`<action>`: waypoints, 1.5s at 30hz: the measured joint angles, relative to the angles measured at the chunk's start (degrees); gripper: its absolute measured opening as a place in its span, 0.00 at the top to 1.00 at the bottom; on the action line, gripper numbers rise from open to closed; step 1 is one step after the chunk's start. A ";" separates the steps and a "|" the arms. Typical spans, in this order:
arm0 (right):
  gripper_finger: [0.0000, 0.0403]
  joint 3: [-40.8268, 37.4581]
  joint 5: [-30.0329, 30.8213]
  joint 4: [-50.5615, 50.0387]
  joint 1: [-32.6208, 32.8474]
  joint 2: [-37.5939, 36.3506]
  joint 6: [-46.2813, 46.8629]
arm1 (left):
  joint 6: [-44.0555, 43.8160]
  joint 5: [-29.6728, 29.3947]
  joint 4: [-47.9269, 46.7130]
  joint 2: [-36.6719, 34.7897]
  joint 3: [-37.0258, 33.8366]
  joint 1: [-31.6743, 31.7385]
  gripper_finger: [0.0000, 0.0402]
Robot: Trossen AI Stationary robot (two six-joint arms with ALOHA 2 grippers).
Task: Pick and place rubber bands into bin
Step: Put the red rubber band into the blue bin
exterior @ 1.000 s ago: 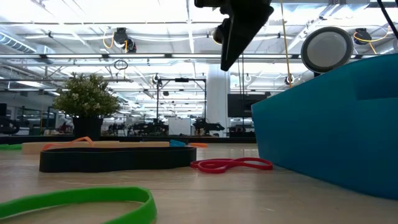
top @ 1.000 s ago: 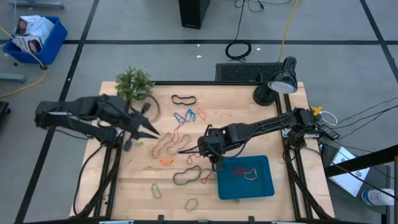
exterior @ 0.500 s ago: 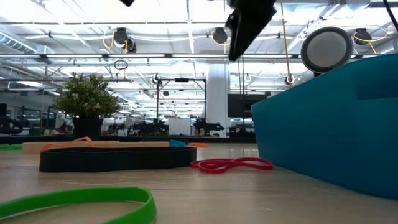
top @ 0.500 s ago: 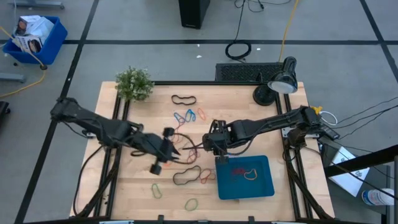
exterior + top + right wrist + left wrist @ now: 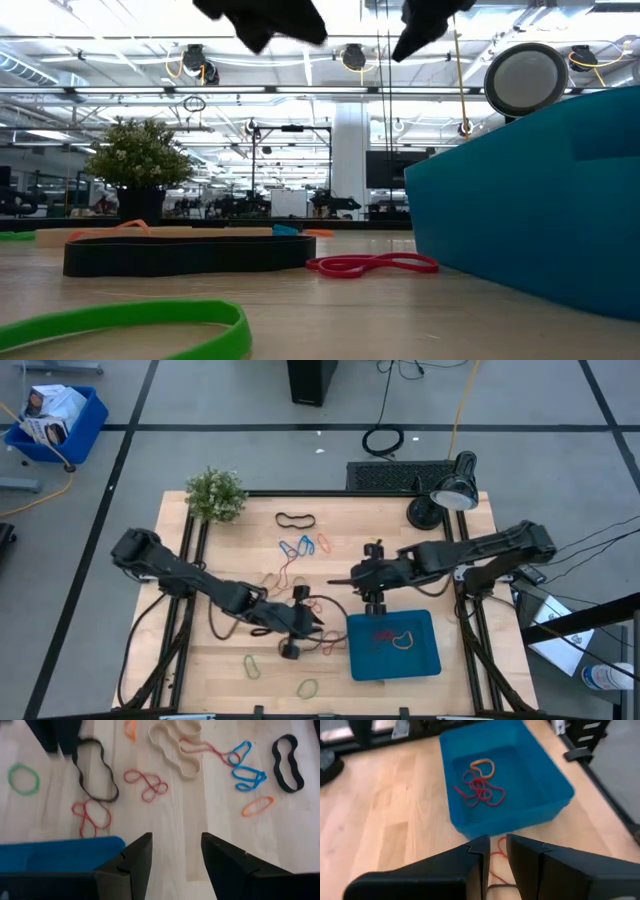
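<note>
Your left gripper (image 5: 494, 854), jaws narrow around a thin red rubber band (image 5: 496, 851), sits just left of the shallow teal plastic bin (image 5: 432, 660), nearer than the partly open, empty right gripper (image 5: 172, 851).

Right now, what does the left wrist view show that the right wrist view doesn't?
Only the left wrist view shows inside the bin, where red bands and an orange band lie. Only the right wrist view shows the loose blue, tan and green bands on the table. Both show the bin and wooden tabletop.
</note>
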 joint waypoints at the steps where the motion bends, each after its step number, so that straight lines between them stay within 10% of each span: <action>1: 0.59 -1.81 -0.01 1.74 0.14 -1.33 0.66 | -0.61 -0.23 1.07 1.37 0.00 0.01 0.82; 21: 0.59 -12.22 -0.16 10.41 0.97 -11.05 5.81 | -8.31 1.98 2.78 16.72 6.35 2.78 0.82; 45: 0.59 -12.25 -0.03 10.75 1.34 -11.02 5.83 | -12.10 4.44 1.79 16.97 7.48 3.67 0.82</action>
